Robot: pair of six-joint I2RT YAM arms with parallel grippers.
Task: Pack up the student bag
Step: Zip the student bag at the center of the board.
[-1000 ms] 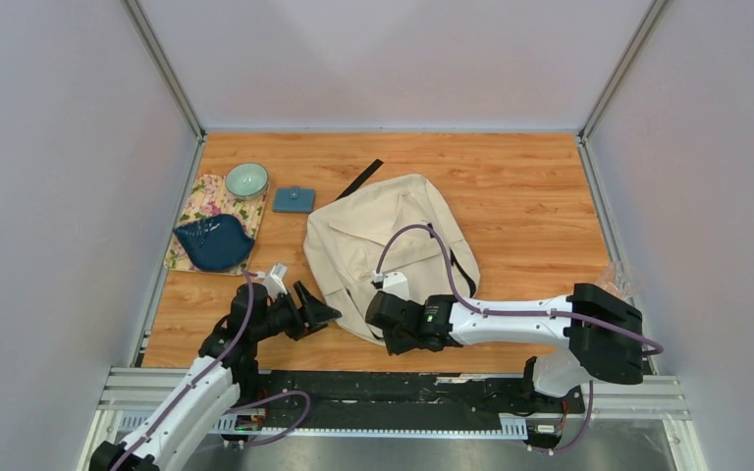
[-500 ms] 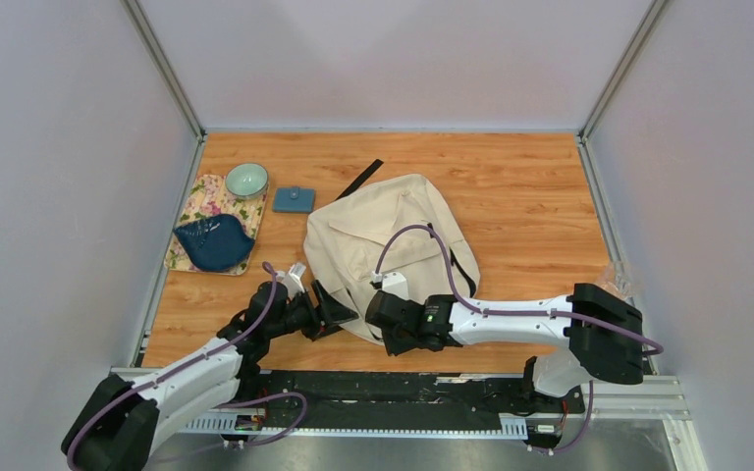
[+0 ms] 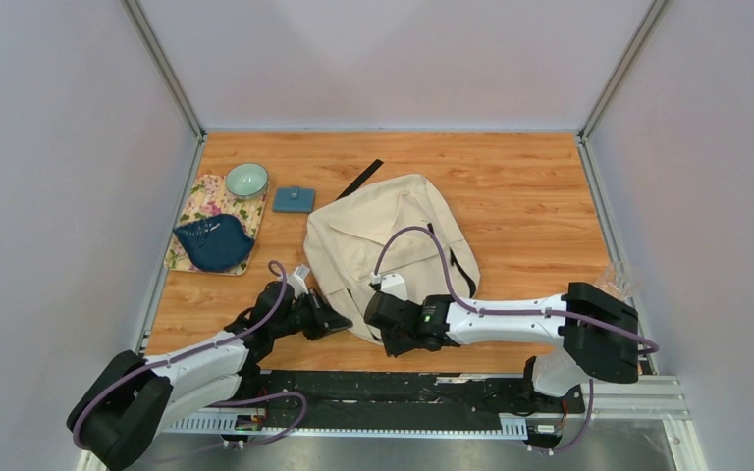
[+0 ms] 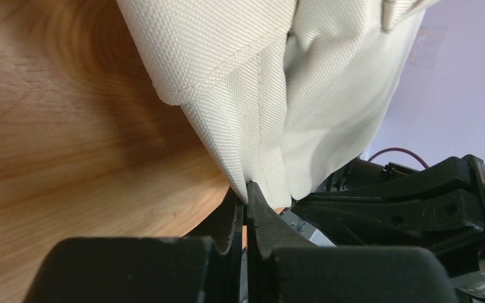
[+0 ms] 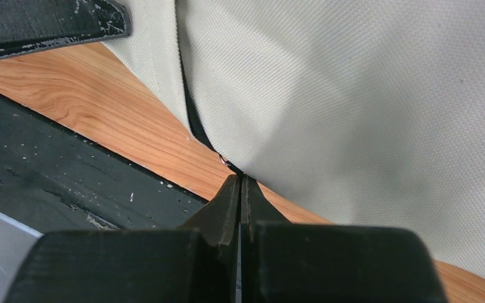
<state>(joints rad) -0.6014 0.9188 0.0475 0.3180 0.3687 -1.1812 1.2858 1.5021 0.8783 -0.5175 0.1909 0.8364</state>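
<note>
Wooden tabletop [image 3: 530,196], mid-frame: left gripper [image 4: 247,189] pinching student bag [image 3: 393,226] hem, right gripper [image 5: 241,180] clenched at its zipper [image 5: 191,120]; packing barely begun.

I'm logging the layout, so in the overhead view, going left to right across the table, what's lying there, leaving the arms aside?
floral mat → small blue pouch → student bag

Cream fabric student bag [image 3: 383,240] lies flat mid-table; black strap trailing
</note>
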